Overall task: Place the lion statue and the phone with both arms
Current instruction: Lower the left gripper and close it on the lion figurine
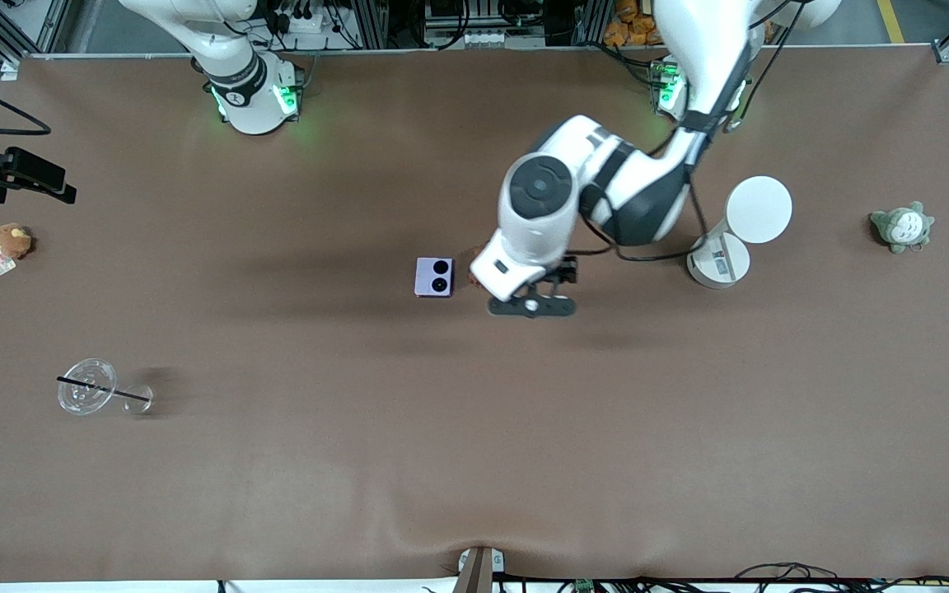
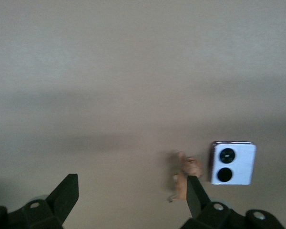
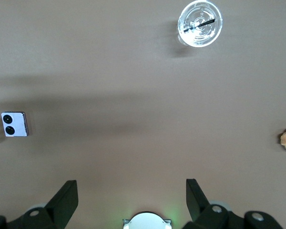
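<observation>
The pale lilac phone (image 1: 433, 277) lies flat mid-table with its two black camera circles up. The tiny reddish-brown lion statue (image 2: 185, 177) stands right beside it, toward the left arm's end of the table. In the front view the lion (image 1: 479, 250) is mostly hidden under the left hand. My left gripper (image 1: 532, 305) is open and empty over the table next to the lion. In the left wrist view (image 2: 131, 198) one fingertip (image 2: 194, 193) overlaps the lion, which is not between the fingers. My right gripper (image 3: 131, 198) is open and empty, high over its own base, at the edge of the front view.
A white cylinder (image 1: 736, 232) stands near the left arm. A grey-green plush (image 1: 901, 226) lies at the left arm's end. A brown plush (image 1: 11, 240) and a clear lidded cup with a straw (image 1: 87, 385) are at the right arm's end.
</observation>
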